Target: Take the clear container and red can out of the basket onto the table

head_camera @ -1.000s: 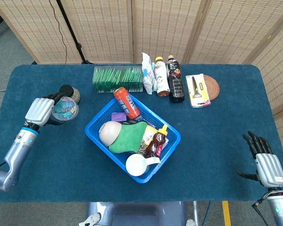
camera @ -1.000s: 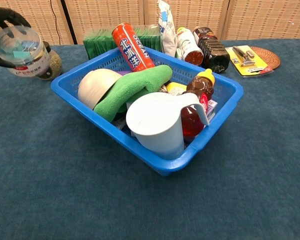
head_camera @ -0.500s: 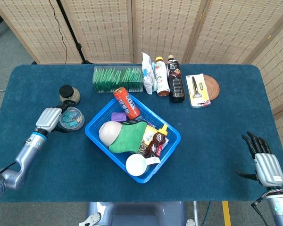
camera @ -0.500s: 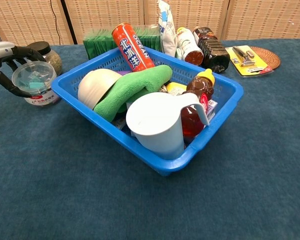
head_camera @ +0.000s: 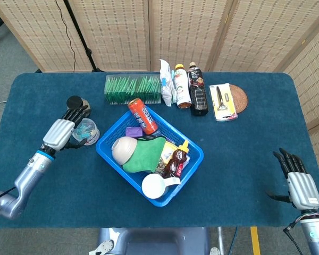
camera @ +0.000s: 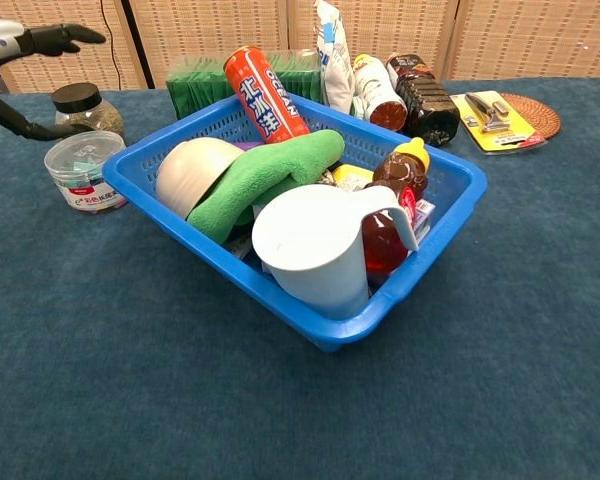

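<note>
Clear container (camera: 83, 170) stands on the desk (camera: 280, 410), just left of the blue basket (camera: 435, 240): half done. Left robot hand (head_camera: 69, 126) hovers above it, fingers spread, empty. Red can (camera: 265, 95) remains in basket, leaning on the rim. Right robot hand (head_camera: 300, 186) idle, fingers apart.

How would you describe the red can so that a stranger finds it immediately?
Start at the blue basket in the middle of the table. At its far rim, a red can leans tilted against the edge beside the green cloth. It alone is a red cylinder with white letters.
</note>
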